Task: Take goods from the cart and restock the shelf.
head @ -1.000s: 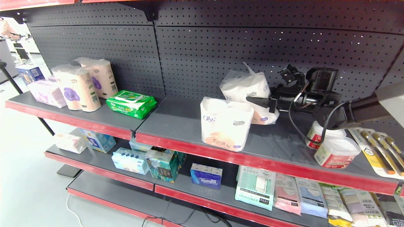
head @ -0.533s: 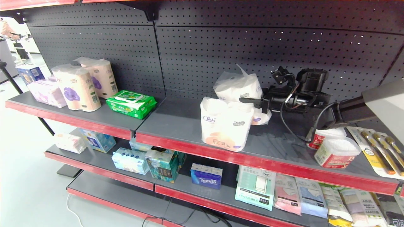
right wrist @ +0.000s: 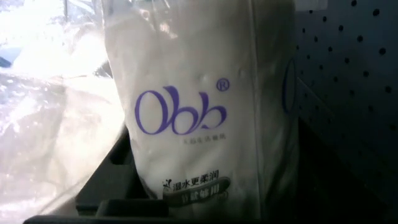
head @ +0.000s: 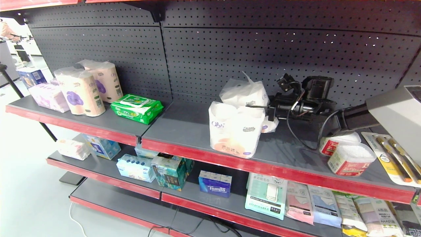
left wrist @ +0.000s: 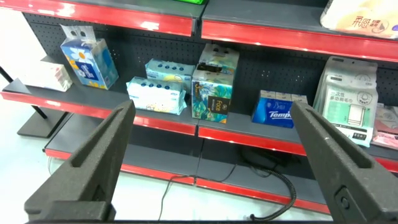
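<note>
A white toilet roll pack [head: 242,93] [right wrist: 193,112] is on the upper shelf [head: 197,123] against the pegboard, just behind a second white pack [head: 235,128] at the shelf's front. My right gripper [head: 263,111] is shut on the rear pack's right side, reaching in from the right. One dark finger [right wrist: 115,180] presses against its wrapper. My left gripper [left wrist: 211,155] hangs open and holds nothing, low in front of the lower shelves.
Two cotton swab tubs [head: 350,158] and a toothbrush card [head: 394,154] lie under my right arm. Green wet wipes [head: 136,108] and peach roll packs [head: 80,90] fill the shelf's left bay. Tissue boxes [left wrist: 214,84] line the lower shelves.
My right arm has carried the rear pack to the left and lower, so it now sits tucked behind the front pack. The left gripper's motion cannot be judged.
</note>
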Motion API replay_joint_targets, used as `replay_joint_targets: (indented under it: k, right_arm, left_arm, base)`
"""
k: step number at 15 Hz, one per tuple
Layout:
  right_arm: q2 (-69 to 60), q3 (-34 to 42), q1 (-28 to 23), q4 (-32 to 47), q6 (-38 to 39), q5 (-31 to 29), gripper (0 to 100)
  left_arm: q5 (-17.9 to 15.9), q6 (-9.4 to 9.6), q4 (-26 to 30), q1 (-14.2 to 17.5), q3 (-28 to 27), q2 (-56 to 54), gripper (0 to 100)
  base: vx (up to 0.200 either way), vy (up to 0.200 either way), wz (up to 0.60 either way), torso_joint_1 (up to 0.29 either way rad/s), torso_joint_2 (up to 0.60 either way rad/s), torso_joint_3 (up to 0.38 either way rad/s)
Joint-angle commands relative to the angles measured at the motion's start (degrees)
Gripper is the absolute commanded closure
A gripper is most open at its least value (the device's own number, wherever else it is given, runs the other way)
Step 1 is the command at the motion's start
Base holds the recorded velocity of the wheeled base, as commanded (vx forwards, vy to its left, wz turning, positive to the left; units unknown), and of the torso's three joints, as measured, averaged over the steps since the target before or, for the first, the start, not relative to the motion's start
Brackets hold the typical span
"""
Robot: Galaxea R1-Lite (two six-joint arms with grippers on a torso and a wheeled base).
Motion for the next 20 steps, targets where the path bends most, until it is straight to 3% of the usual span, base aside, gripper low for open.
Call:
replay_joint_targets:
  k: [1,11,20]
  right_arm:
    - [1.03,-0.22,-0.25,-0.03,-0.13,-0.11,100]
    - [2.0,0.58,-3.59,0.76,-1.09,0.42,100]
    - [2.17,0.22,-5.96,4.72,-7.07,3.41,100]
  left_arm:
    - [0.02,-0.01,-0.04,0.01,0.0,0.07,0]
    - [0.02,-0.01,-0.04,0.01,0.0,0.07,0]
    - [0.02,-0.01,-0.04,0.01,0.0,0.07,0]
  base:
    - [0.0,0.0,0.0,0.0,0.0,0.0]
    - [0.0,0.0,0.0,0.0,0.0,0.0]
    - [0.0,0.0,0.0,0.0,0.0,0.0]
